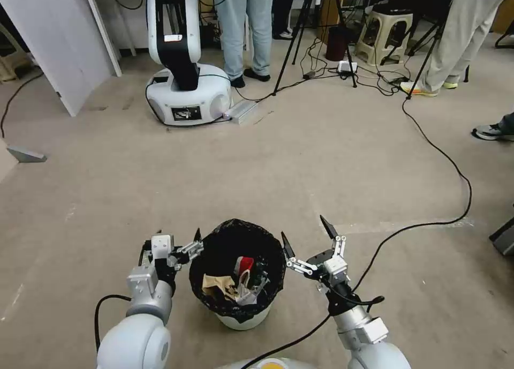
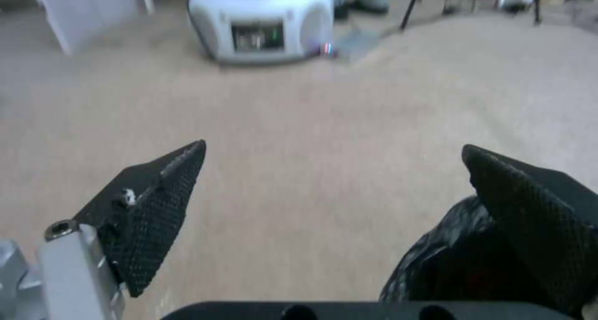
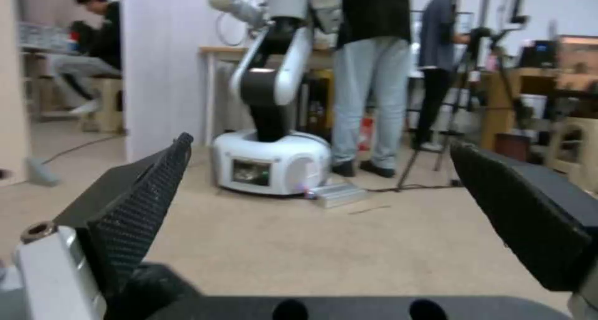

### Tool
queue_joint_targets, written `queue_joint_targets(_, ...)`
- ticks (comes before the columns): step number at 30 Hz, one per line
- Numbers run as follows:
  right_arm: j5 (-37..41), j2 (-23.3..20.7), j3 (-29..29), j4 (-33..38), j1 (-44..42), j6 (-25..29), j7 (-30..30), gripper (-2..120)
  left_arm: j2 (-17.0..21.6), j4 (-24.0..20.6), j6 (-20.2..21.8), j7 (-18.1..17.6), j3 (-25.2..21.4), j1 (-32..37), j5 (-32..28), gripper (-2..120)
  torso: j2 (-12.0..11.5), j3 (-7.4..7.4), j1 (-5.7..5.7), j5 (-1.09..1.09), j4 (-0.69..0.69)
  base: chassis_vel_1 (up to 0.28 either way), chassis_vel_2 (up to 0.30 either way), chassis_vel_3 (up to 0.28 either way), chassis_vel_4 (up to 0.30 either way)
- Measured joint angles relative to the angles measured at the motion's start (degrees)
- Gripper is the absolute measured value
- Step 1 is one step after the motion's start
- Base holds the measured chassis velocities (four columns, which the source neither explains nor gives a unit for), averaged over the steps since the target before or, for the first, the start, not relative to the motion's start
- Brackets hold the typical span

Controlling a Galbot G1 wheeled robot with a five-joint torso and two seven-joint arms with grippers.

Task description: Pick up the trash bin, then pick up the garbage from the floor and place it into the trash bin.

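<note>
The trash bin, a small white pail with a black liner over its rim, stands on the carpet just in front of me. Garbage lies inside it: a brown wrapper and a red-white packet among other scraps. My left gripper is open at the bin's left side, one finger against the liner. In the left wrist view the left gripper spans bare carpet. My right gripper is open just right of the rim, and in the right wrist view nothing sits inside the right gripper.
A white dome-based robot stands ahead on the left, next to a white panel. A black cable snakes across the carpet on the right. Tripods, a stool and standing people line the back.
</note>
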Motion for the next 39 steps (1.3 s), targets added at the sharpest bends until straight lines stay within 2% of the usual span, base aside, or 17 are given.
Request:
queue_joint_targets(2,-0.2,0.6,0.8,0.8,-0.4,-0.3,2.4,100,-0.4,0.2,-10.9,0.2,1.0,2.8,3.7,100,0.0,0.0,0.0,0.0,0.01,0.0,0.0,0.0,0.0)
queue_joint_targets(3,-0.2,0.6,0.8,0.8,-0.4,-0.3,2.4,100,-0.4,0.2,-10.9,0.2,1.0,2.8,3.7,100,0.0,0.0,0.0,0.0,0.01,0.0,0.0,0.0,0.0)
queue_joint_targets(5,-0.5,1.5,1.4,2.3,-1.3,-1.3,5.3,100,-1.2,2.0,-25.1,1.4,1.6,6.5,9.2,100,0.0,0.0,0.0,0.0,0.01,0.0,0.0,0.0,0.0)
queue_joint_targets(6,-0.6,1.7,1.5,2.6,-1.6,-1.4,5.7,100,-1.2,2.5,-27.8,1.5,1.7,7.4,10.2,100,0.0,0.0,0.0,0.0,0.0,0.0,0.0,0.0,0.0)
queue_joint_targets(7,-0.6,1.7,1.5,2.6,-1.6,-1.4,5.7,100,-1.2,2.5,-27.8,1.5,1.7,7.4,10.2,100,0.0,0.0,0.0,0.0,0.0,0.0,0.0,0.0,0.0)
queue_joint_targets(9,-1.2,2.4,1.5,3.0,-2.4,-1.4,6.7,100,-1.1,3.7,-32.6,2.2,2.2,10.2,11.6,100,0.0,0.0,0.0,0.0,0.0,0.0,0.0,0.0,0.0)
queue_joint_targets(10,-1.2,2.4,1.5,3.0,-2.4,-1.4,6.7,100,-1.1,3.7,-32.6,2.2,2.2,10.2,11.6,100,0.0,0.0,0.0,0.0,0.0,0.0,0.0,0.0,0.0)
queue_joint_targets(12,-1.7,2.9,1.6,3.1,-3.0,-1.3,7.3,100,-1.3,5.5,-35.7,1.2,2.2,11.1,13.7,100,0.0,0.0,0.0,-0.01,0.0,0.0,0.0,0.0,0.0)
queue_joint_targets(18,-2.9,3.5,1.4,3.1,-3.3,-1.4,9.1,100,-1.5,6.4,-36.7,-1.2,2.4,11.8,14.8,100,0.0,0.0,0.0,-0.01,0.0,0.0,0.0,0.0,0.0)
queue_joint_targets(39,-3.1,3.5,1.3,3.1,-3.3,-1.5,9.3,100,-1.5,6.4,-36.1,-1.3,2.4,11.6,14.6,100,0.0,0.0,0.0,0.0,0.0,0.0,0.0,0.0,0.0)
